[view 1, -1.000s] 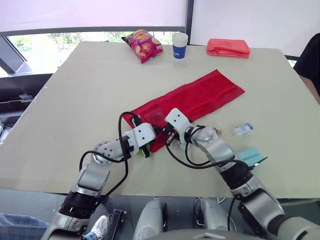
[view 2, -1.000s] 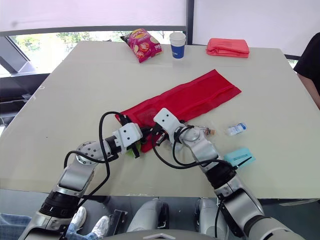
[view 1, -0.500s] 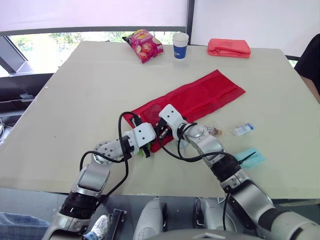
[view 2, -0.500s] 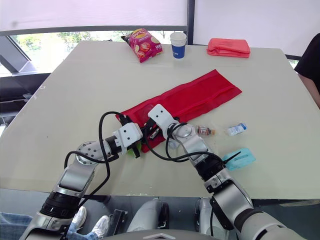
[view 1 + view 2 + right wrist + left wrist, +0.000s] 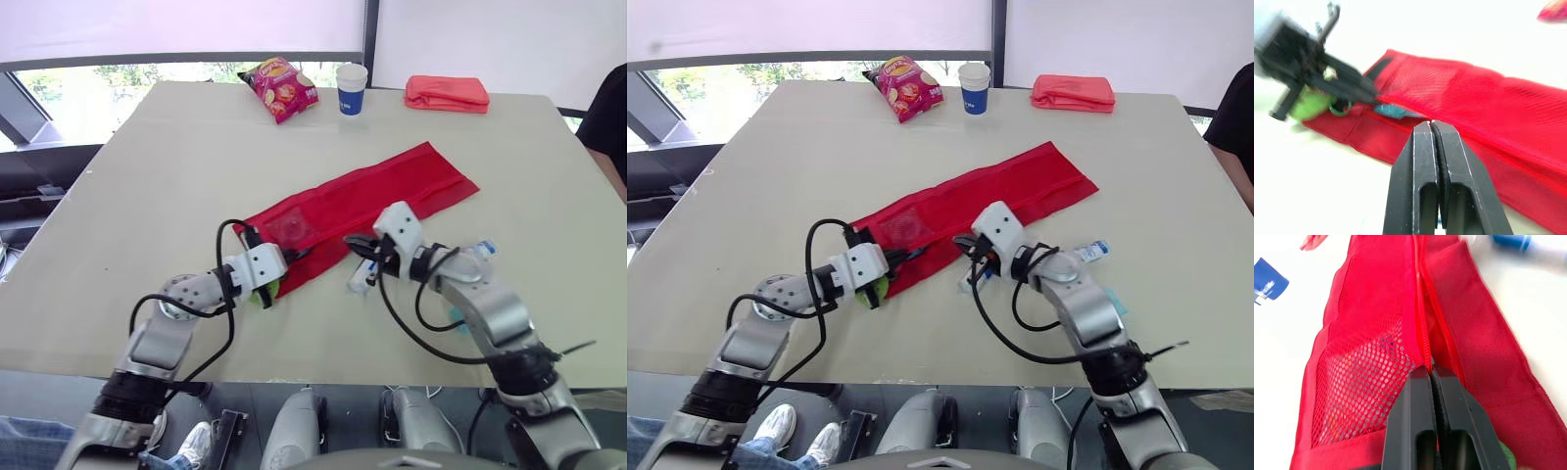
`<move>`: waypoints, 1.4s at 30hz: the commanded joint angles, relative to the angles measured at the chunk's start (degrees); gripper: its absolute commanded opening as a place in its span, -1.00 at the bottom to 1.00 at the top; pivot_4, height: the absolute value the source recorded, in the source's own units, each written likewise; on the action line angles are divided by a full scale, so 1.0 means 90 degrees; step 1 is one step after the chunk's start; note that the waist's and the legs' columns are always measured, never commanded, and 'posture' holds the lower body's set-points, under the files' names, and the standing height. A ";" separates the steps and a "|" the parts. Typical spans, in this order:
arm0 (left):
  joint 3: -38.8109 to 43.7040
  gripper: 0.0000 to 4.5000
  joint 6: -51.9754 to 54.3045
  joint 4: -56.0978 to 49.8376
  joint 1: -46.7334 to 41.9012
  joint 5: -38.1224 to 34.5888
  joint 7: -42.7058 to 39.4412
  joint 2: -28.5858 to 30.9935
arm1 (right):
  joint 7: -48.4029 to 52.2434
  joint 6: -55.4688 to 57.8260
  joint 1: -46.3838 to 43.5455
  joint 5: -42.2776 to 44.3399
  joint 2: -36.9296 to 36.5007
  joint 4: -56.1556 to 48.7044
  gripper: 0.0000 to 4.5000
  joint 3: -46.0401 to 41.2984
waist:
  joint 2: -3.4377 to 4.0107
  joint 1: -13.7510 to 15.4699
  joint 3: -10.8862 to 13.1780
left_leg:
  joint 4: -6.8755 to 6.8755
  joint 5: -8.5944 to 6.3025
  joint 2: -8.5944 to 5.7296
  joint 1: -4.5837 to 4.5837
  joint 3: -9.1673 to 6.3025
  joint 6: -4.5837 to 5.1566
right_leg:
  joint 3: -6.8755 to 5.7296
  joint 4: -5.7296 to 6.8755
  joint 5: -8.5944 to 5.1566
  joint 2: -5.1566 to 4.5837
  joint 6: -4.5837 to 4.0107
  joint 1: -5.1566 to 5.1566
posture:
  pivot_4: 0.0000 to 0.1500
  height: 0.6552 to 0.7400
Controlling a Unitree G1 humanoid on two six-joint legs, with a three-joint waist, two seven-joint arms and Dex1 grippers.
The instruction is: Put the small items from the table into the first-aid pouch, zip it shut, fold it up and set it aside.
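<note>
The red first-aid pouch (image 5: 372,196) lies unfolded and flat across the middle of the table (image 5: 157,166), running slantwise, its zip line along its length. The left gripper (image 5: 297,255) sits at the pouch's near end with its two black fingers (image 5: 1415,401) pressed together on the zip line, beside the mesh pocket (image 5: 1361,382); a teal item (image 5: 1396,111) shows at that end of the pouch, right by this gripper's tips. The right gripper (image 5: 355,243) hovers at the pouch's near long edge, fingers (image 5: 1422,161) closed flat against each other with nothing seen between them. A small white tube (image 5: 360,277) lies on the table just under it, possibly touching, though that is hard to make out. A small bottle (image 5: 477,251) rests on the table beside the right forearm, apart from the pouch. At the far edge stand a crisp packet (image 5: 279,88), a paper cup (image 5: 351,88) and a folded red cloth (image 5: 447,93)
</note>
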 commanded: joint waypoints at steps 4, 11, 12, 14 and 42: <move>0.0345 -1.00 -0.1390 0.2208 -0.0901 0.0117 -0.0074 0.0631 | 0.0114 -0.0540 0.1012 0.0745 -0.0586 -0.1186 -0.97 -0.1183 | -0.0002 0.0008 0.0000 | 0.0000 0.0000 -0.0003 -0.0002 0.0004 0.0000 | -0.0001 -0.0003 -0.0001 -0.0003 0.0001 0.0000 | 1.00 1.00; 0.0064 -0.58 -0.2495 0.4837 -0.2327 0.0456 -0.0297 0.0879 | 0.0360 -0.0459 0.1821 0.1802 -0.1270 -0.1739 0.31 -0.2376 | -0.0008 0.0015 -0.0001 | 0.0001 -0.0001 -0.0006 -0.0004 0.0005 0.0002 | -0.0003 -0.0002 0.0005 -0.0002 0.0014 0.0000 | 1.00 1.00; 0.0026 -0.41 -0.2611 0.5074 -0.2518 0.0490 -0.0361 0.0878 | 0.0382 -0.0430 0.1909 0.1901 -0.1373 -0.1803 0.47 -0.2487 | -0.0009 0.0027 -0.0001 | 0.0000 -0.0001 -0.0006 -0.0005 0.0006 0.0002 | -0.0003 -0.0005 0.0005 -0.0001 0.0015 0.0000 | 1.00 1.00; -0.0001 0.05 -0.2770 0.5363 -0.2825 0.0397 -0.0618 0.0826 | 0.0381 -0.0403 0.2036 0.2063 -0.1544 -0.1902 0.95 -0.2641 | -0.0012 0.0031 -0.0001 | 0.0001 -0.0001 -0.0008 -0.0007 0.0005 0.0003 | -0.0004 -0.0007 0.0006 -0.0001 0.0016 0.0001 | 1.00 1.00; -0.1278 0.96 -0.1039 0.5757 -0.5173 0.0882 -0.0990 -0.1902 | -0.0818 0.0303 0.2125 0.3110 -0.2287 -0.2877 1.00 -0.3195 | -0.0034 0.0163 -0.0001 | 0.0010 -0.0003 -0.0021 -0.0012 -0.0009 0.0009 | 0.0009 -0.0022 0.0005 0.0040 0.0022 0.0015 | 1.00 1.00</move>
